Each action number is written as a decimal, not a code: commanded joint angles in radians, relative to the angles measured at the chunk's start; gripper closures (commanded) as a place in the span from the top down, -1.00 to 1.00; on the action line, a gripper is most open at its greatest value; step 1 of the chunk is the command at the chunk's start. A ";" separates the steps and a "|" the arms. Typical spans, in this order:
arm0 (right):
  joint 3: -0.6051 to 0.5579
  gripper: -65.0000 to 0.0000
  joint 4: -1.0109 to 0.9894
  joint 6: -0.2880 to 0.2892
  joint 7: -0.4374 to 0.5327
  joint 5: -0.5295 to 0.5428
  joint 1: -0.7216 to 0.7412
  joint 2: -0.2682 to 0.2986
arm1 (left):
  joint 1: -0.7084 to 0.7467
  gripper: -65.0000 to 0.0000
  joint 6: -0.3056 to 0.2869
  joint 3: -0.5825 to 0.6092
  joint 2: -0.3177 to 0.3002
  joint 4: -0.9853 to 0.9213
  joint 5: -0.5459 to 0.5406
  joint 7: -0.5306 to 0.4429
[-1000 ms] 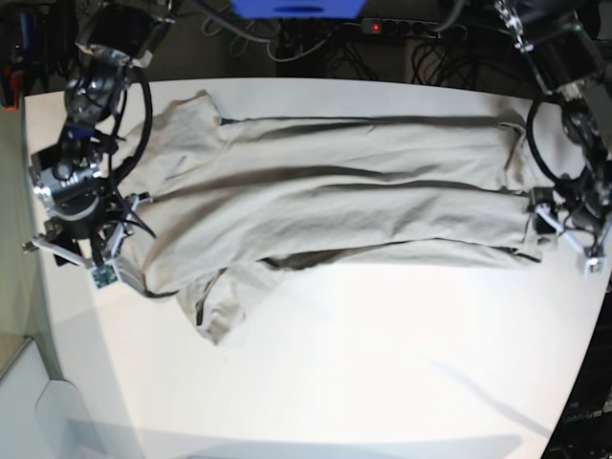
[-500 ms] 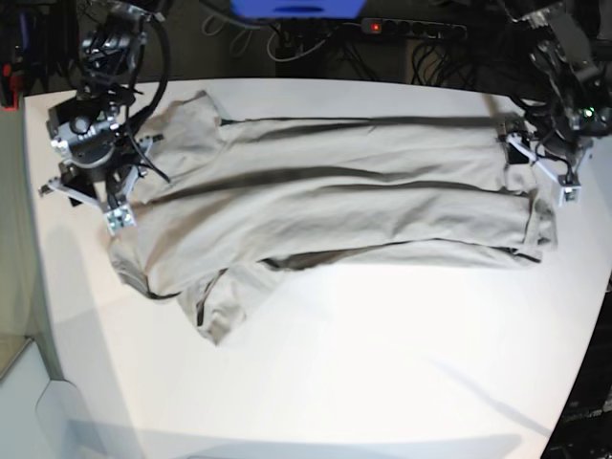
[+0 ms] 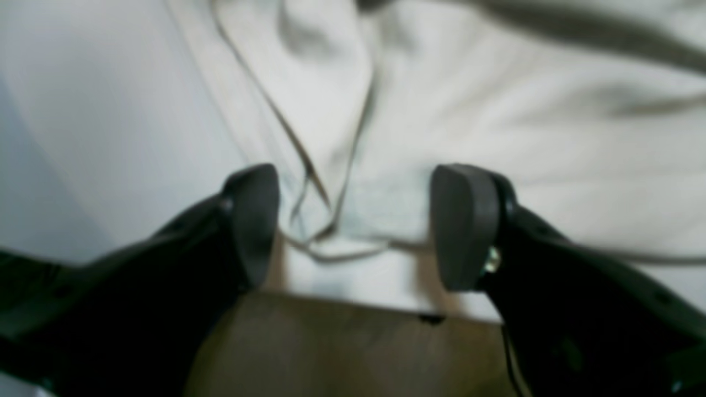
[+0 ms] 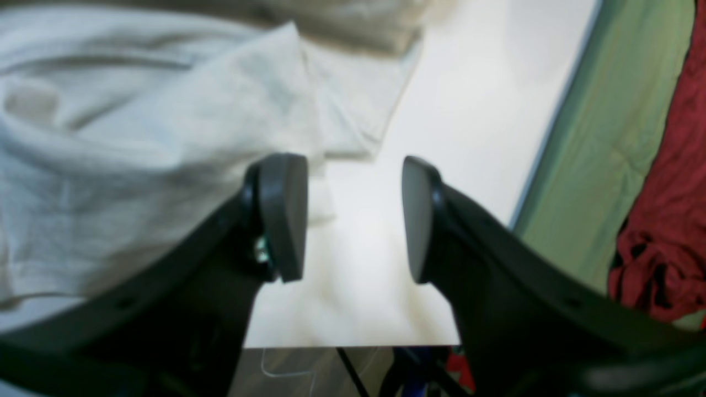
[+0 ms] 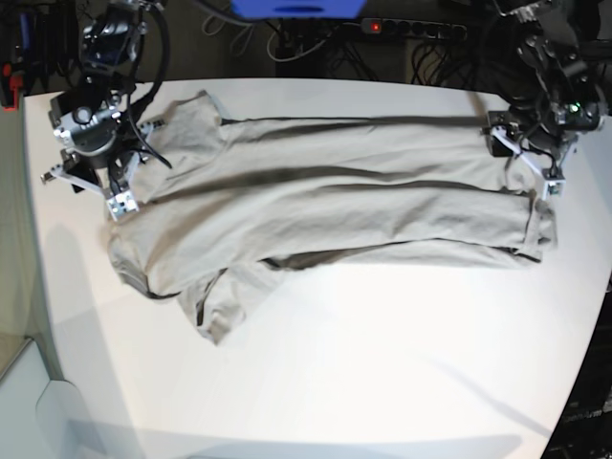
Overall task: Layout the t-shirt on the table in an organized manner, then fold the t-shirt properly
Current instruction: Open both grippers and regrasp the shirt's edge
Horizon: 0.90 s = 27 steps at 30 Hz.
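Both sets of fingers point(image 3: 466, 226) point(image 4: 284, 215) gape apart, empty, above the t-shirt point(image 5: 325, 206).

The table point(image 5: 382, 382) is carrying a single thing, the t-shirt point(image 5: 335, 196), which is lying directly on its white top. The t-shirt is stretching across the far half of the table in the base view, running lengthwise from left to right, with long creases along it. Its sleeves are sitting at the left end, one pointing to the far edge and one point(image 5: 225, 306) reaching toward the near side. Its right end is lying close to the table's right edge. The near half of the table is showing only soft shadows. In both wrist views the cloth is resting wrinkled on the white surface.
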 commanded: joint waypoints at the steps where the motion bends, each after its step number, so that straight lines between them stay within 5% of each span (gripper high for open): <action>1: -0.001 -0.11 0.004 0.003 0.014 0.001 0.011 0.005 | 0.002 0.31 0.000 -0.007 -0.013 0.018 -0.004 -0.009; 27: -0.028 -0.13 -0.204 0.003 0.009 0.001 0.025 0.002 | -0.023 0.22 -0.003 -0.002 -0.013 -0.085 -0.004 -0.011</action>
